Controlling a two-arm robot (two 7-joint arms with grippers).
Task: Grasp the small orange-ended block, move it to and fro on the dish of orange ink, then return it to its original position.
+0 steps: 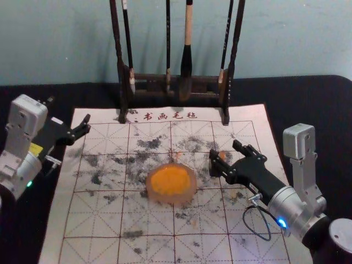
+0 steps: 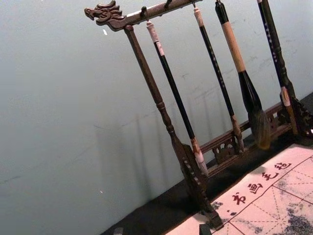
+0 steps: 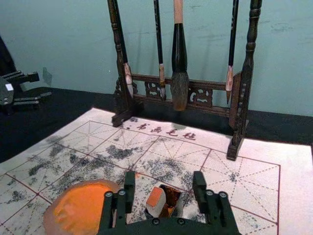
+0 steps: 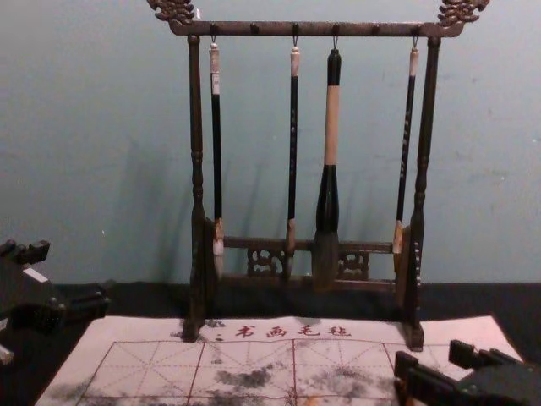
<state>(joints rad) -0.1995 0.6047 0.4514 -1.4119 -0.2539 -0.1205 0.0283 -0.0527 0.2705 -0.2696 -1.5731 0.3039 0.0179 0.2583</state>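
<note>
My right gripper [image 1: 224, 153] reaches in over the mat, right of the ink dish. In the right wrist view my right gripper [image 3: 163, 178] is open, its fingers on either side of the small block, with gaps to both. The block [image 3: 155, 199] is pale with an orange end facing up and leans in a small dark, shiny holder [image 3: 172, 199]. Orange ink [image 1: 170, 180] fills the round, translucent dish [image 1: 188, 196] at the mat's middle. My left gripper [image 1: 69, 111] is parked over the mat's far left edge, open; the left wrist view shows its fingertips low down.
A dark wooden rack [image 4: 313, 30] with several hanging brushes stands at the mat's back edge, close beyond my right gripper. The ink-stained white calligraphy mat [image 1: 93, 220] lies on a black cloth [image 1: 308, 99]. A plain wall rises behind the rack.
</note>
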